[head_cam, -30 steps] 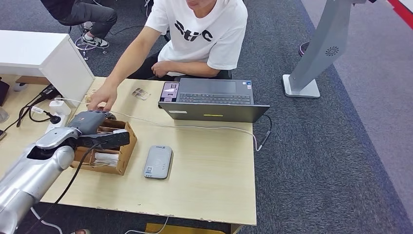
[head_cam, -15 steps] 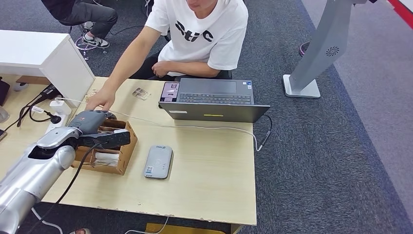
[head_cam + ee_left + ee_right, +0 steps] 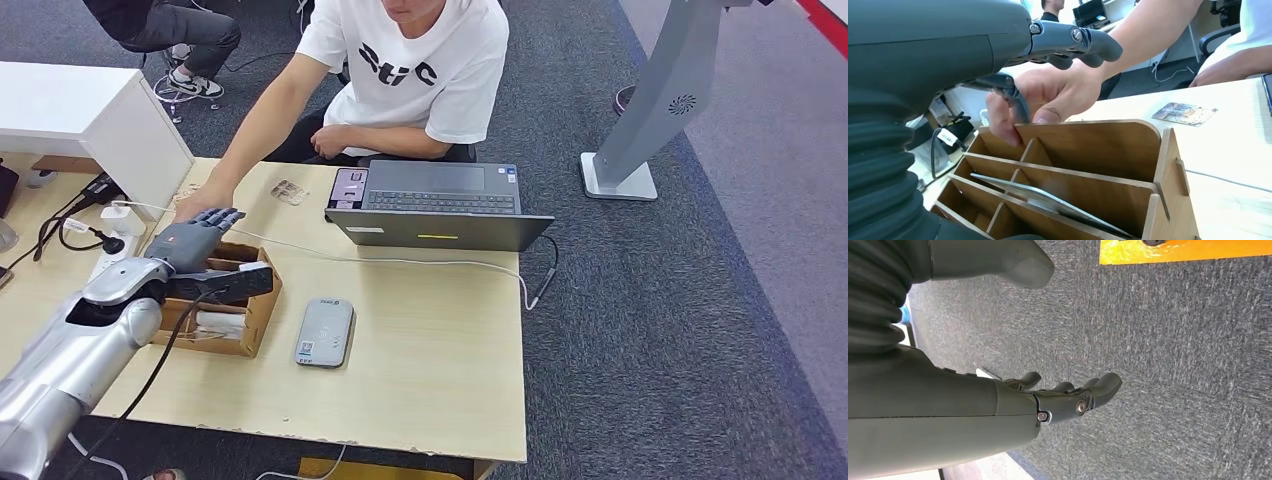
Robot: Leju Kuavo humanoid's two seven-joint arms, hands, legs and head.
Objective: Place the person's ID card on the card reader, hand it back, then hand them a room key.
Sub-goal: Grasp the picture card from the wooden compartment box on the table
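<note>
The left hand [image 3: 193,240] hovers over the wooden box [image 3: 252,318] at the left of the frame. Its fingers [image 3: 1083,42] are spread and reach to the person's hand [image 3: 203,201] just above it. No card shows between them, so it looks released. I cannot tell which card is the ID card. A patterned card [image 3: 288,190] lies on the desk [image 3: 440,340] left of the laptop [image 3: 440,215], and a grey card [image 3: 1048,202] leans in a slot of the box. The reader [image 3: 325,332] sits just right of the box, with nothing on it.

The risks, as I judge them:
- The two hands are very close, so closing the fingers now could pinch skin rather than a card.
- A low sweep could knock the box wall or snag the white cable [image 3: 400,262].
- A loose pinch could drop a card into the slots.

The right hand [image 3: 1068,400] hangs over carpet, loosely curled and holding nothing.

The shirt's black lettering [image 3: 400,68] is partly folded and reads roughly "St C". The print on the reader is too small to read.
</note>
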